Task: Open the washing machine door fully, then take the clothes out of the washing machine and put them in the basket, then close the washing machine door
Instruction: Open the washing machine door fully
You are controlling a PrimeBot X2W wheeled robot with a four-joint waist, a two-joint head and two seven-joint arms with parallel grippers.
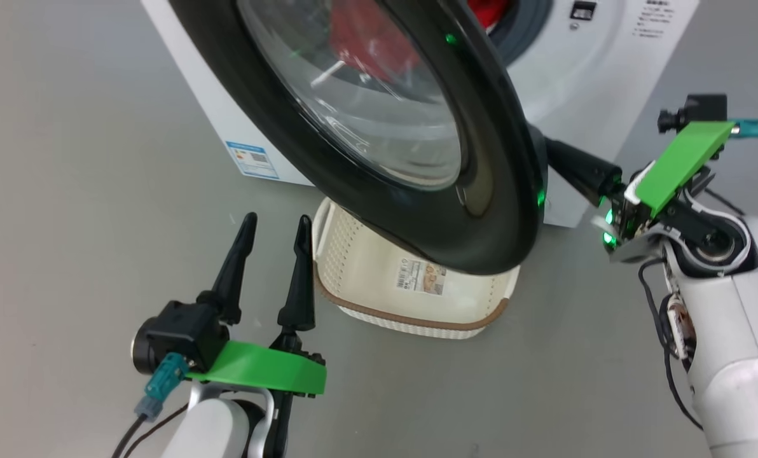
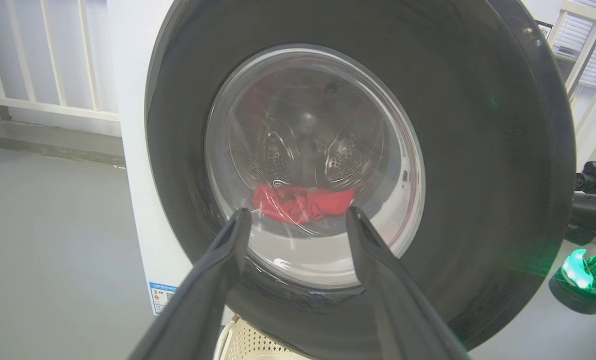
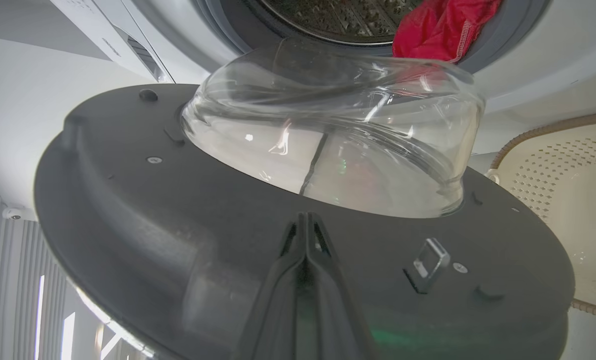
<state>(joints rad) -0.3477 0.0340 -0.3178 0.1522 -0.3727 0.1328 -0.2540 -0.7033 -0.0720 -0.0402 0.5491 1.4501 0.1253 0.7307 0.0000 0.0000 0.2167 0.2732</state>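
Right gripper [image 3: 305,222] clenched and empty, two dark fingers at the matte grey inner face of the part-open round washing machine door [image 1: 500,191]. Left gripper [image 1: 276,221] released, beside one perforated cream basket [image 1: 366,280] under the door. Red clothes [image 3: 438,30] lie at the white washing machine [image 1: 576,70]'s steel drum mouth.

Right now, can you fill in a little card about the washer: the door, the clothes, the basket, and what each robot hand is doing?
door: washing machine door partly open, swung out above the basket
machine: white washing machine
laundry: red clothes lying in the drum
basket spot: on the floor under the door, no clothes in the part that shows
left hand: left gripper open, holding nothing, in front of the door glass
right hand: right gripper shut, tips seemingly against the door's inner face
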